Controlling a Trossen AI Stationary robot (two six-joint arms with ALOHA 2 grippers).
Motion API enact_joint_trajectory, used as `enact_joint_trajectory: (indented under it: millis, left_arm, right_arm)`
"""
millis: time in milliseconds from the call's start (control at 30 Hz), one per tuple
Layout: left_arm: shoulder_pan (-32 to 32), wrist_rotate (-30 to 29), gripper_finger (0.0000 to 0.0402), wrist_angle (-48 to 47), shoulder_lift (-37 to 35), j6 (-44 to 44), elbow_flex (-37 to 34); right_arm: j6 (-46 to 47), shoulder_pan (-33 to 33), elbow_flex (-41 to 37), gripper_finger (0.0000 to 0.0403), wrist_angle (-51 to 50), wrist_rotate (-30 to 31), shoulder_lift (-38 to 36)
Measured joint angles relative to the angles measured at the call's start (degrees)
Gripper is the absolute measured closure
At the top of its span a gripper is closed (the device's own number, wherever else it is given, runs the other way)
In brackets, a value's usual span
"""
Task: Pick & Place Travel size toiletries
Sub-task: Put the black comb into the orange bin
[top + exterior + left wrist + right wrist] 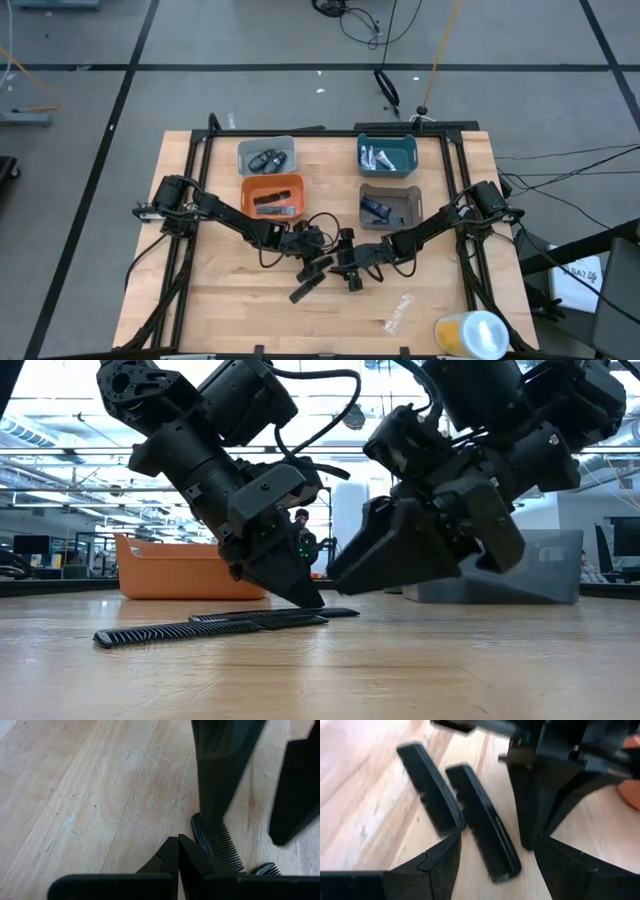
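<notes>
Two black combs point(312, 279) lie side by side on the desk point(220, 300). The right gripper point(345, 266) hovers over them, jaws wide and empty, a comb lengthwise between. The left gripper point(318, 243) touches down beside them, jaws closed, empty.

Overhead camera looks straight down, low one level across; both wrist cameras share close black combs point(480, 827).

Even overhead light; bright windows backlight the low view; the combs point(470, 825) blur in the right wrist view.

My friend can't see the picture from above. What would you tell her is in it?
Two dark robot arms meet mid-table over two black combs. The left gripper is shut, the right gripper open. Four small bins sit behind them.
</notes>
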Motion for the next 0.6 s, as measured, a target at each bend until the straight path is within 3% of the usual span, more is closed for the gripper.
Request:
enact_joint_trajectory:
  millis: [200,600]
  left_arm:
    - [0.0,0.6,0.0389,-1.0,0.0,0.3,0.0]
    - [0.0,0.6,0.0389,-0.2,0.0,-0.2,0.0]
  right_arm:
    - [0.0,0.0,-0.1,0.0165,-5.3,0.1,-2.3]
    - [1.3,-0.1,0.0,0.0165,-3.6,0.0,-2.4]
